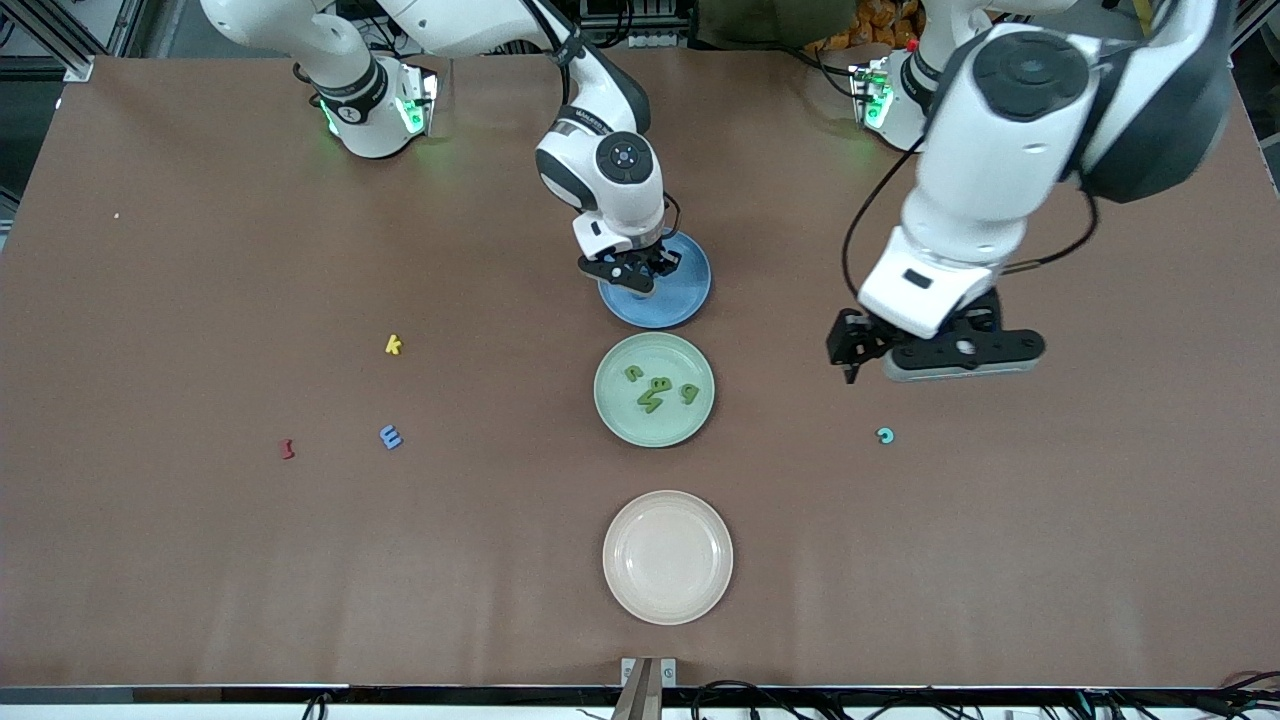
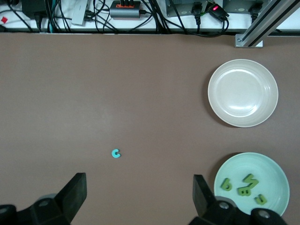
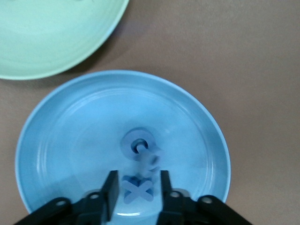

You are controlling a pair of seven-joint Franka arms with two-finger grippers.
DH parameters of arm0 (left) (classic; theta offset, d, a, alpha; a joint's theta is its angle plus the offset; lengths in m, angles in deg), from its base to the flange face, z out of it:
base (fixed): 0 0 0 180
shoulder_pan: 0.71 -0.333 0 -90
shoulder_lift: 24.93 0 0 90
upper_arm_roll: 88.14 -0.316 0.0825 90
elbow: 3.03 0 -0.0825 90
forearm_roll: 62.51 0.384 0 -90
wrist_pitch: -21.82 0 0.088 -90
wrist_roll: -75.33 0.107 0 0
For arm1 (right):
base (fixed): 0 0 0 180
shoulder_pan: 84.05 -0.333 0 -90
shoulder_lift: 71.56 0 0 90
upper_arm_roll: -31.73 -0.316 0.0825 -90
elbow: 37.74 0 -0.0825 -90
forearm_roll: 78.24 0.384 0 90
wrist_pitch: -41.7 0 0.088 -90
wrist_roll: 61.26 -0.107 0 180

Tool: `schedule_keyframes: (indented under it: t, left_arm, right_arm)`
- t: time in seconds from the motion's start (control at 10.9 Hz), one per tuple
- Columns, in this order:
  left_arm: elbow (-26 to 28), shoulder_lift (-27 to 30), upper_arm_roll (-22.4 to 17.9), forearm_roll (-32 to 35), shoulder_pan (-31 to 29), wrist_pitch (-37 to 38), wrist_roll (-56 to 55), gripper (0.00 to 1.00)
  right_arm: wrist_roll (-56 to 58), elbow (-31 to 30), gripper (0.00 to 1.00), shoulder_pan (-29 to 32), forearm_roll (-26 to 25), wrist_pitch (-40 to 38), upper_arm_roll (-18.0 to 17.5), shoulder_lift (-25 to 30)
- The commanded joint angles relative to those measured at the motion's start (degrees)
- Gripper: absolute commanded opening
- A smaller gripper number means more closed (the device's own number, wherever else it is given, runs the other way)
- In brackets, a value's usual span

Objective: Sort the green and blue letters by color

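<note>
Blue X (image 3: 138,191) low in the blue plate (image 3: 56,140), between the fingers of the right gripper (image 3: 138,193); fingers parted, a sliver of gap on each side, no clamp visible. Beside it in the same plate a round blue letter (image 3: 139,144) and one more, blurred. Probably light, stiff, chunky and a little slick: best pinched across two flat parallel faces, low and square, to avoid a twist or a pop out of the pads. Little risk of breakage, more of skidding on the glazed plate.

Four green letters (image 1: 660,385) in the green plate (image 1: 610,415), just nearer the front camera than the blue plate. One blue E (image 1: 391,436) loose on the table (image 1: 200,600) toward the right arm's end; likely next.

Teal c (image 2: 116,153) toward the left arm's end, left gripper (image 2: 138,201) moving above the bare table near it, fingers spread wide, nothing held. Also a yellow k (image 1: 393,344), a dark red letter (image 1: 287,449), a pale plate (image 1: 620,590) nearest the camera.
</note>
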Motion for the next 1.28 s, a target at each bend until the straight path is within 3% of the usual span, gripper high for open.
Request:
schedule_keyframes:
  t: [0.0, 0.37, 0.73, 1.01, 1.19]
  left_arm:
    - [1.4, 5.2, -0.6, -7.3, -5.1, 3.4, 12.9, 1.0]
    - [1.9, 10.9, -8.1, -7.9, -5.0, 11.4, 29.4, 1.0]
    - [1.8, 11.9, -8.0, -7.9, -5.6, 15.1, 32.3, 1.0]
    - [2.9, 14.3, -8.1, -11.9, -8.2, 15.6, 32.4, 1.0]
    - [2.9, 14.8, -8.1, -11.9, -8.2, 16.8, 32.0, 1.0]
  right_arm:
    - [-0.5, 1.1, 1.0, 3.7, -0.5, -1.4, 0.0, 1.5]
    - [4.7, 0.7, 1.0, 13.9, -0.5, -7.2, 0.0, 4.1]
    - [9.7, 0.8, 1.0, 29.3, -2.7, -10.3, 0.6, 5.5]
    - [13.1, 1.1, 1.0, 40.4, -6.2, -9.9, 0.7, 5.1]
    - [13.6, 1.4, 1.0, 44.2, -6.6, -8.8, 0.7, 4.6]
